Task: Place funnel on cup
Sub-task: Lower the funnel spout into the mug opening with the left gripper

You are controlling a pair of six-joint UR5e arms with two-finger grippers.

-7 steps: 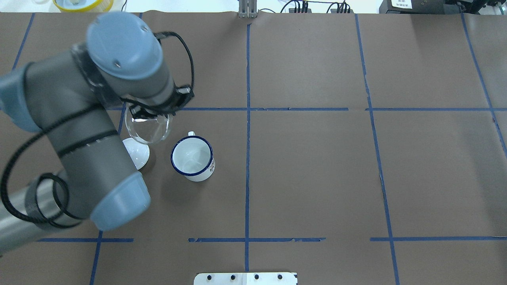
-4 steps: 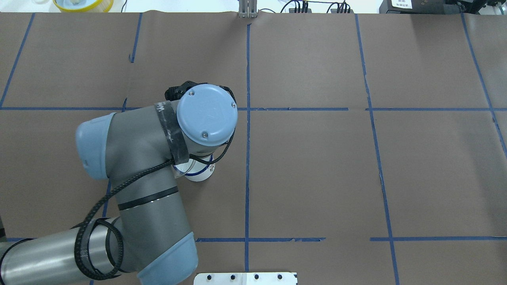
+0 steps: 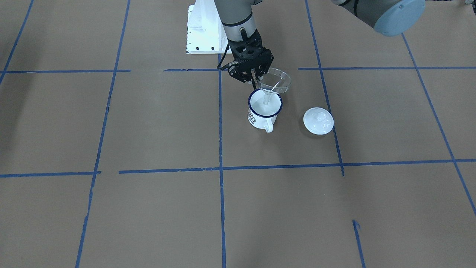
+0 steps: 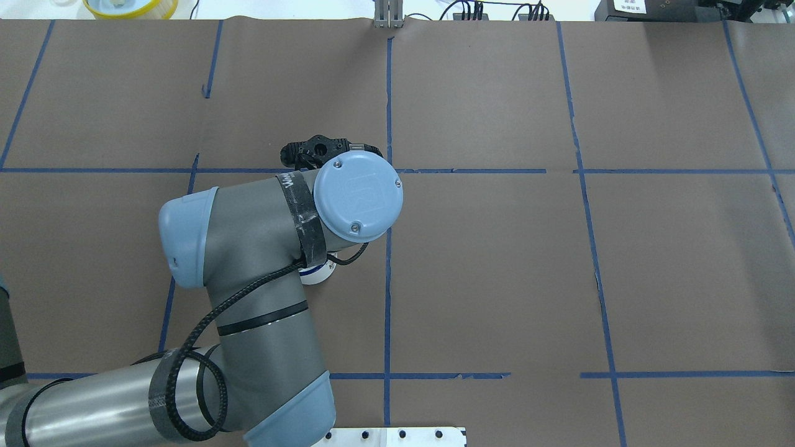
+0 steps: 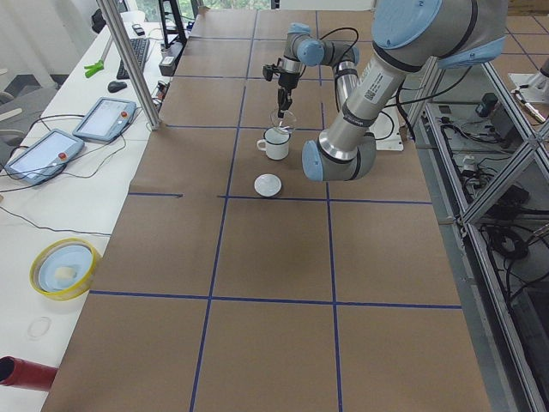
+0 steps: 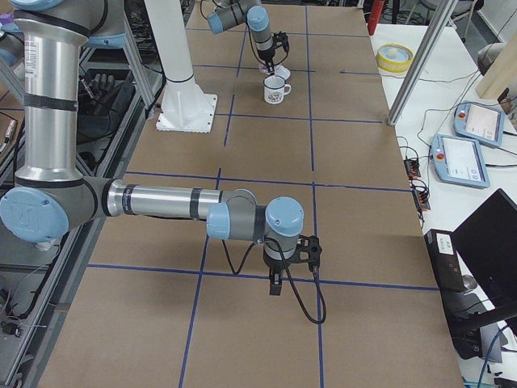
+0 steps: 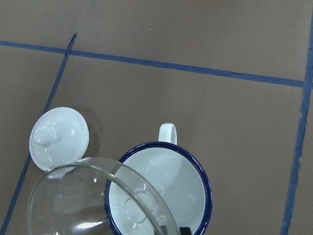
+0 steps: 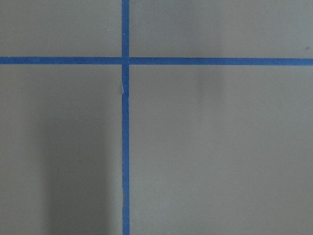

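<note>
My left gripper (image 3: 255, 79) is shut on the rim of the clear funnel (image 3: 274, 82) and holds it just above the white cup with the blue rim (image 3: 263, 111). The spout points down into the cup's mouth, and the bowl is above the rim and offset toward the lid. In the left wrist view the funnel (image 7: 93, 200) overlaps the cup (image 7: 161, 186). In the overhead view only a sliver of the cup (image 4: 317, 274) shows under my arm. My right gripper (image 6: 276, 284) points down at bare table far from the cup; I cannot tell if it is open or shut.
A round white domed lid with a knob (image 3: 318, 120) lies on the table close beside the cup; it also shows in the left wrist view (image 7: 59, 138). The white base plate (image 3: 202, 33) stands behind. A yellow bowl (image 4: 129, 6) sits at the far left edge.
My left arm has carried the funnel from beside the lid rightward to over the cup. The arm now hides the cup and lid from overhead.
</note>
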